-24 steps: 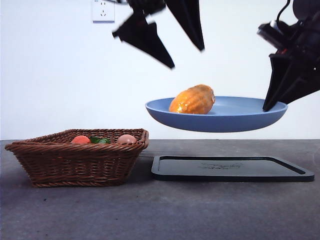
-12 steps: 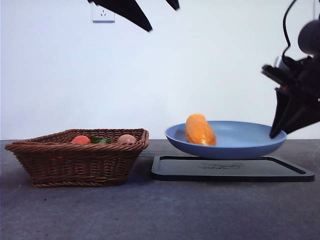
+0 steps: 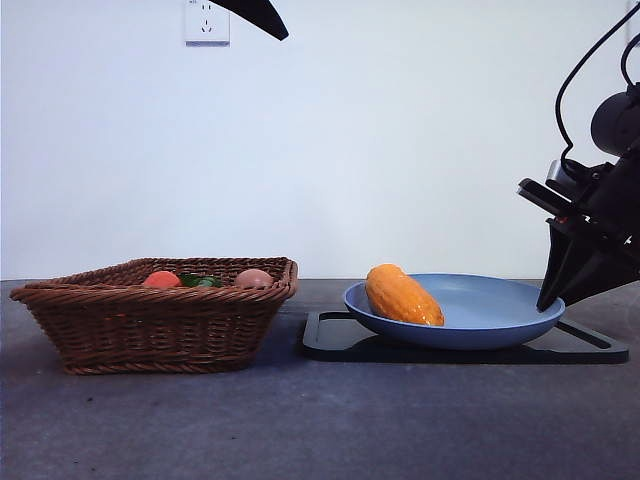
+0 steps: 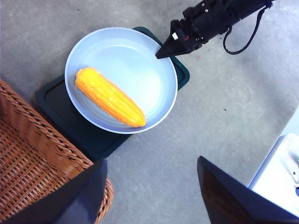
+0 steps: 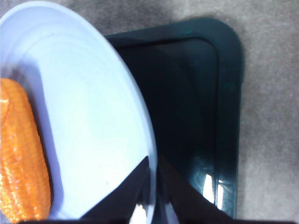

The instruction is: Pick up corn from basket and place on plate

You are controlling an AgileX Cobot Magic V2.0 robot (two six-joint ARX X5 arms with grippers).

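Grey table [image 3: 320, 420] under everything. Basket [image 3: 160, 315] stands left of tray, red-orange fruit [image 3: 161, 279] and tan-pink item [image 3: 254, 278] showing above its rim. Black tray [image 3: 590, 345] carries plate. Blue plate [image 3: 500, 320] rests on tray, right gripper [image 5: 152, 179] clamped narrow on its rim at side away from basket. Left gripper [image 4: 152, 186] high above table, jaws spread wide, holding nothing. Corn [image 3: 402, 295] lies on plate at side toward basket, well apart from right gripper, far below left one.
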